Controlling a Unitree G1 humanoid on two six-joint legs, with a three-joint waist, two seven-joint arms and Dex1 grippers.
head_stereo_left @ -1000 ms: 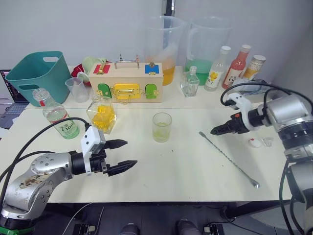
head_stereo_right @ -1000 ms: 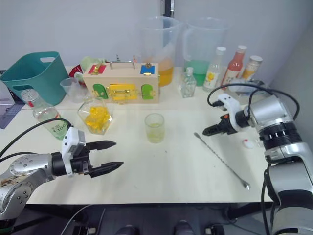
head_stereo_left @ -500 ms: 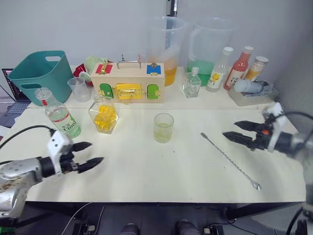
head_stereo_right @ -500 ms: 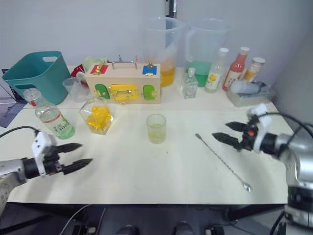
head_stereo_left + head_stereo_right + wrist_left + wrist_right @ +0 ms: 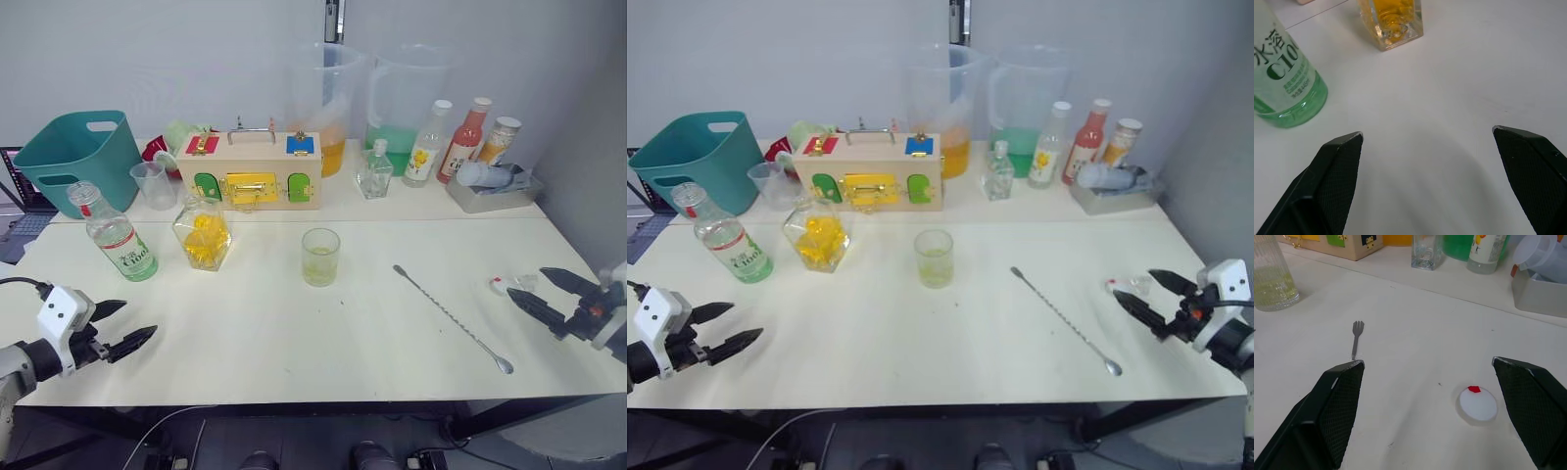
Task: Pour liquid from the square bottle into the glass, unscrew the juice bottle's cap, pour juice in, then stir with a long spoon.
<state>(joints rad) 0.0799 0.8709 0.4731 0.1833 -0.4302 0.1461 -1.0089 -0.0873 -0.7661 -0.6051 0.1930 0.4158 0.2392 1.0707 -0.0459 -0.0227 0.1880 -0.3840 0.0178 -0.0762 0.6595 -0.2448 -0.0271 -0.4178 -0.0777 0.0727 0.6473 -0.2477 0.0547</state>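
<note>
Between the two grippers lies a cream table (image 5: 294, 343) set against a pale wall. Ahead of the left gripper (image 5: 122, 328), fingers spread and holding nothing, stands the uncapped juice bottle (image 5: 116, 235), green-and-white label, greenish liquid. The glass (image 5: 320, 257), ribbed, holds pale yellow liquid, well apart from both grippers. The long spoon (image 5: 451, 316) lies flat between it and the right gripper (image 5: 549, 294), fingers spread, empty. The white cap (image 5: 1477, 403) lies just ahead of that gripper.

I see the glass (image 5: 934, 258) mid-surface, holding pale liquid. The long spoon (image 5: 1063, 320) lies diagonally toward the right front corner. My left pincer (image 5: 717, 329) hangs spread at the left front edge, my right pincer (image 5: 1146, 297) spread at the right edge.
</note>
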